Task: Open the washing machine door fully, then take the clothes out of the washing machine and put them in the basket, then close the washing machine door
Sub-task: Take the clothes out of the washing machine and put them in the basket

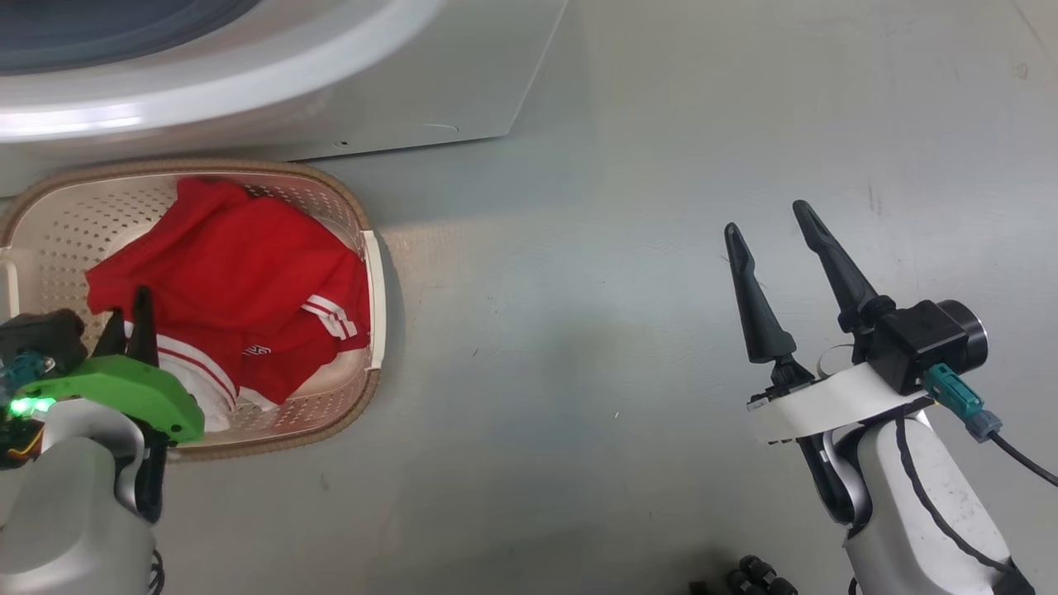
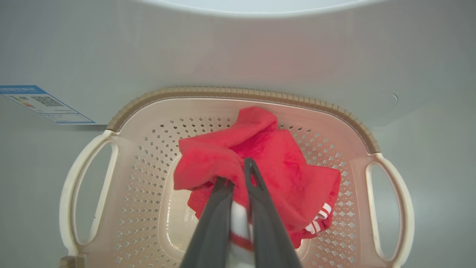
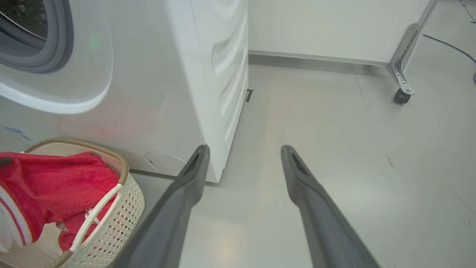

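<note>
red clothes [image 1: 240,273], white stripes, crumpled in basket [image 1: 364,240]

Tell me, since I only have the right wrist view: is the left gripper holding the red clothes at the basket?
Observer: Yes; the left wrist view shows the left gripper shut on the clothes, with fabric pinched in it.
Operator: Are they inside the rim?
Observer: Yes; from above, all the fabric in sight lies within the rim of the basket, with none draped over it.
</note>
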